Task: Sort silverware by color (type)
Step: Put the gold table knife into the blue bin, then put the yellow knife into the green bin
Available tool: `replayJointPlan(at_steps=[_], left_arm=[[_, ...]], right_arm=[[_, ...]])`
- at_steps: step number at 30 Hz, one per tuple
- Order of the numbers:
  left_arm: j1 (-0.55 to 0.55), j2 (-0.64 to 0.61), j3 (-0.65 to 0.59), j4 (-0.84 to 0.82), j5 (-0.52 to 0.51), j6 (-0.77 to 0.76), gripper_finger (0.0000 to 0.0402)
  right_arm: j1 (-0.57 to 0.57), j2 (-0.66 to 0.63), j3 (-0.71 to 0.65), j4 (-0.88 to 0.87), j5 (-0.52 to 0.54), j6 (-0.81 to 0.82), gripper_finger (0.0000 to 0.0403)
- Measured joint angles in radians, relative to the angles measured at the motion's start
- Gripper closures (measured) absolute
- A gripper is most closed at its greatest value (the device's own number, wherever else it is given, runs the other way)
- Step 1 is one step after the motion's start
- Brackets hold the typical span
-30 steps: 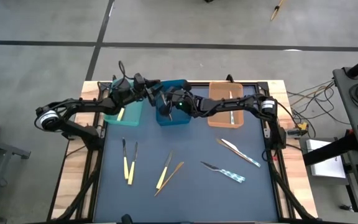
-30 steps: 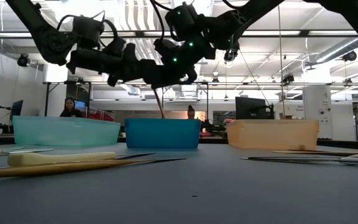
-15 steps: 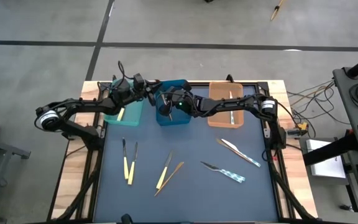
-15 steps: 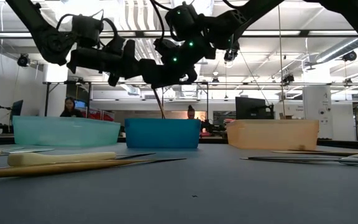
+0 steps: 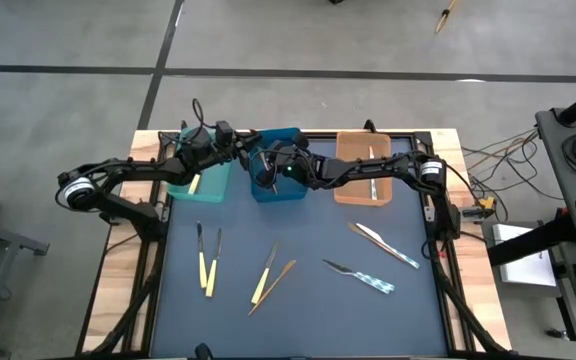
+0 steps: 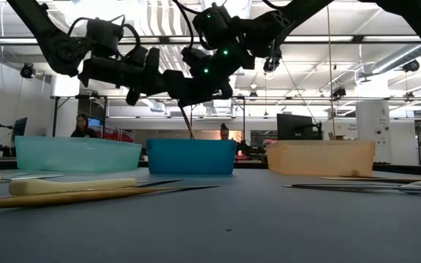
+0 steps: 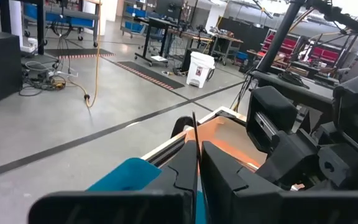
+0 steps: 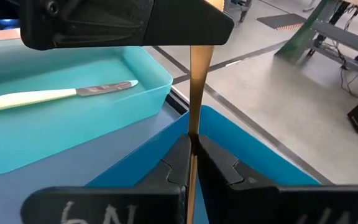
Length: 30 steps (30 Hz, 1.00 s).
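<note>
Both my grippers meet over the blue tray [image 5: 286,190], and both are shut on one tan-brown wooden utensil [image 8: 199,93]. My left gripper [image 5: 251,154] reaches in from the table's left, my right gripper [image 5: 264,168] from the right. In the low view the utensil [image 6: 188,120] hangs nearly upright below the two grippers. Its lower end dips behind the blue tray's wall [image 6: 191,157]. The teal tray [image 5: 208,187] holds a cream-handled knife [image 8: 61,93]. The orange tray [image 5: 353,165] holds a silver piece [image 5: 372,185]. My left gripper pinches the utensil between its two fingers, whose tips close on its thin edge [image 7: 194,140]. In the right wrist view it holds the upper part [image 8: 201,53]. The fingers reach in roughly level from the table's left, across the utensil. My right gripper pinches the tan shaft [image 8: 193,134] between its two fingers, below the left gripper's hold. It comes from the table's right, across the utensil. The utensil stands nearly upright, its lower end inside the blue tray; whether it touches the tray's floor is hidden.
On the dark mat near the front lie loose pieces. At the left are two cream-handled ones [image 5: 206,262]. In the middle are a cream one [image 5: 264,272] and a wooden one [image 5: 276,283]. At the right are silver ones with pale blue handles [image 5: 383,243] [image 5: 360,275].
My left gripper's fingers have closed in on the upper part of the wooden utensil above the blue tray. My right gripper and the utensil have stayed where they were.
</note>
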Motion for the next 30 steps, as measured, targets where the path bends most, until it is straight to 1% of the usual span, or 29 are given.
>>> replayJointPlan(at_steps=[3, 5, 8, 11, 16, 20, 22, 26, 30], left_arm=[[0.000, 0.000, 0.000, -0.005, -0.001, 0.000, 0.0401], [0.002, 0.000, 0.000, -0.005, -0.024, 0.010, 0.0401], [0.004, -0.001, 0.000, -0.005, -0.030, 0.012, 0.0401], [0.001, -0.001, 0.000, -0.001, -0.018, 0.012, 0.0401], [0.002, -0.001, 0.000, -0.007, -0.017, 0.010, 0.0401], [0.002, 0.003, 0.000, -0.015, -0.015, 0.012, 0.0401], [0.002, 0.010, 0.000, -0.016, -0.014, 0.013, 0.0401], [0.002, 0.016, 0.000, -0.022, -0.009, 0.013, 0.0401], [0.002, 0.014, 0.000, -0.038, 0.000, 0.026, 0.0401]], right_arm=[[0.001, 0.000, 0.000, -0.007, 0.001, 0.003, 0.0386], [0.002, 0.000, 0.000, -0.023, 0.000, 0.002, 0.0380], [0.003, 0.000, 0.000, -0.048, -0.020, 0.007, 0.0361], [0.001, 0.000, 0.000, -0.063, -0.023, 0.042, 0.0328], [-0.001, 0.000, 0.000, -0.065, -0.021, 0.039, 0.0265], [-0.001, -0.022, -0.001, -0.085, -0.023, 0.037, 0.0232], [-0.001, -0.038, -0.001, -0.100, -0.022, 0.036, 0.0225], [-0.001, -0.073, -0.001, -0.153, -0.023, 0.035, 0.0223], [-0.001, -0.111, -0.002, -0.242, -0.023, 0.031, 0.0223]])
